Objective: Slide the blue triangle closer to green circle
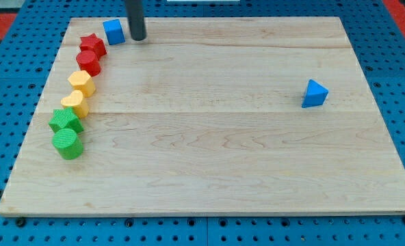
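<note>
8 blocks on board — 2 blue, 2 red, 2 yellow, 2 green.
Blue triangle (315, 93) alone at view's right, well apart from green circle (68, 144) at left. My tip (138, 37) — bare rod, grasps nothing — just beside blue cube (113, 31). Wooden board (216, 164) on blue pegboard (401, 61).

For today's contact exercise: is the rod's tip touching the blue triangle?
Apart. The camera view shows my tip at the view's top left, beside the blue cube, with bare board between it and the blue triangle.
</note>
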Robot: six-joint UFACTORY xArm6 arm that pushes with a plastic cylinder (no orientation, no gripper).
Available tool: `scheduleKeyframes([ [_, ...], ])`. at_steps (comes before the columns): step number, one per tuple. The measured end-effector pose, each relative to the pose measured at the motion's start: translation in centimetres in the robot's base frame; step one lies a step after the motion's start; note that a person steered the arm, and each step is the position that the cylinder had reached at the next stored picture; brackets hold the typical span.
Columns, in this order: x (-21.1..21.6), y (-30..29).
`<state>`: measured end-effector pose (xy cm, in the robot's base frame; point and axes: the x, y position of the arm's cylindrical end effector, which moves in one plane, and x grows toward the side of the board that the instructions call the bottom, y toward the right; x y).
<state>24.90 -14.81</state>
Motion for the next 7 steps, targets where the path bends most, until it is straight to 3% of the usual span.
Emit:
scheduleKeyframes([
  [1, 0.0, -4.1],
  [2, 0.0, -4.2],
  [4, 0.0, 14.1],
  [5, 2.5, 22.0],
  [6, 8.0, 24.3],
  [7, 8.9, 26.2],
])
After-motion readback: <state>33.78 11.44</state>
